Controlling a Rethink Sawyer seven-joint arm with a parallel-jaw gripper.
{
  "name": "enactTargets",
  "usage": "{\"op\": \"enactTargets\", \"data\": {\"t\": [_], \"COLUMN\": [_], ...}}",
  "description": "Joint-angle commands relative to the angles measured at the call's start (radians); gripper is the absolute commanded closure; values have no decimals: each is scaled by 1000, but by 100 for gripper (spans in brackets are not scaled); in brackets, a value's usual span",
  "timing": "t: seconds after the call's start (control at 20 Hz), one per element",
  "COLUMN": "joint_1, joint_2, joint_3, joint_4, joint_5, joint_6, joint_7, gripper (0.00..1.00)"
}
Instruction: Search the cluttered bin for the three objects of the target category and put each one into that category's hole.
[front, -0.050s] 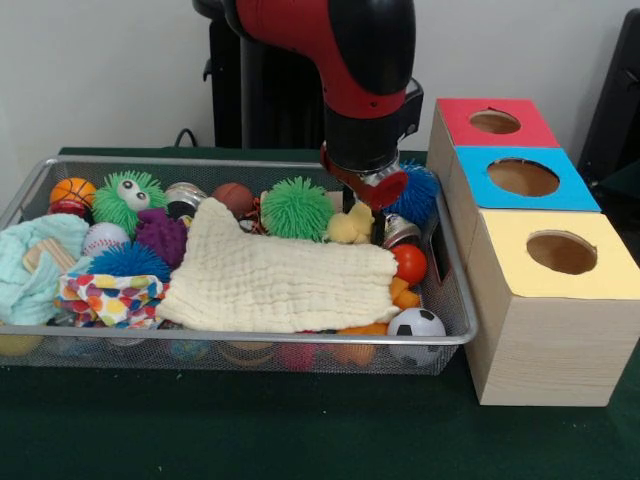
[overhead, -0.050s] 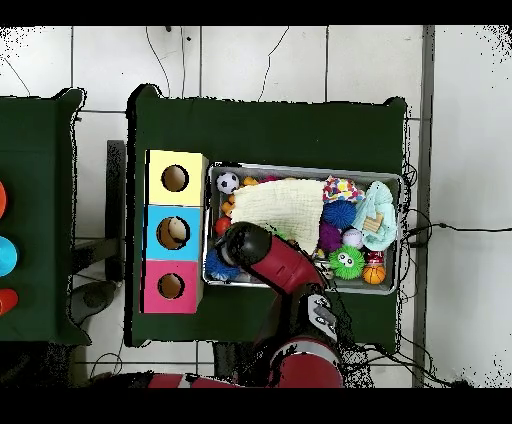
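My gripper (front, -0.050s: 366, 220) hangs low over the back right part of the wire bin (front, -0.050s: 455, 300), right beside a small yellow soft toy (front, -0.050s: 349, 226). It does not hold the toy. A green spiky ball (front, -0.050s: 296, 208) lies to its left and a blue spiky ball (front, -0.050s: 416, 192) to its right. Right of the bin stand three boxes with round holes in their tops: red (front, -0.050s: 495, 121), blue (front, -0.050s: 523, 177) and yellow (front, -0.050s: 561, 252). In the overhead view the arm (overhead, -0.050s: 250, 245) covers the gripper, and something pale lies inside the blue box's hole (overhead, -0.050s: 173, 232).
A cream cloth (front, -0.050s: 280, 280) covers the bin's middle. Around it lie a soccer ball (front, -0.050s: 416, 325), an orange ball (front, -0.050s: 409, 263), a metal can (front, -0.050s: 400, 230), a green spiky toy with eyes (front, -0.050s: 128, 198), a purple spiky ball (front, -0.050s: 160, 235), a dotted cloth (front, -0.050s: 110, 298) and a pale blue cloth (front, -0.050s: 35, 265).
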Motion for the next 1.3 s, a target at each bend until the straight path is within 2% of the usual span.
{"op": "enactTargets", "data": {"t": [0.05, 0.1, 0.15, 0.35, 0.5, 0.65, 0.8, 0.95, 1.15, 1.3], "joint_1": [-83, -75, -68, -15, 24, 29, 30, 0, -88, -126], "joint_2": [148, 149, 151, 143, 95, 56, 2, -67, -137, -136], "joint_3": [153, 139, 126, 66, 27, 23, 34, 67, 157, 182], "joint_4": [6, -3, -11, -30, -7, 13, 43, 85, 142, 144], "joint_5": [-61, -79, -98, -87, -73, -77, -85, -91, -81, -79], "joint_6": [-275, -277, -278, -182, -117, -86, -1, 114, 247, 309], "joint_7": [118, 110, 102, 110, 141, 133, 114, 86, 31, 10], "gripper": [0, 0, 100, 100, 100, 100, 100, 100, 100, 100]}}
